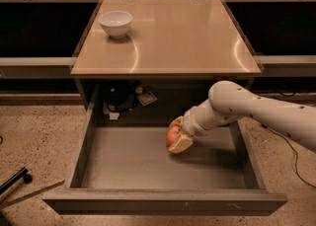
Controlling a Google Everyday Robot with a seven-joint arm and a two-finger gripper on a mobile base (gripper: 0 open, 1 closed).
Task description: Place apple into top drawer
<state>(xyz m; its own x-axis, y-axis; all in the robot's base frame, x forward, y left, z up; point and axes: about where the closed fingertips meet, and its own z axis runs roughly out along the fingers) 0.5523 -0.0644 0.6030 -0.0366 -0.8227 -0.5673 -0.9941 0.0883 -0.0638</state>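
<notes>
The top drawer point(123, 168) is pulled wide open under the tan tabletop point(173, 37), its grey floor bare around the apple. My gripper point(177, 136) reaches in from the right on a white arm and is starting to open around the red-orange apple point(173, 134). The apple is low inside the drawer, near the middle of its back half, at or just above the floor. Pale fingers point(181, 144) wrap over and under the apple, hiding its right side.
A white bowl point(115, 23) stands at the tabletop's back left. Dark cables and a small box point(121, 97) lie behind the drawer under the table. A black leg point(12, 180) lies on the speckled floor at left. Dark shelves flank the table.
</notes>
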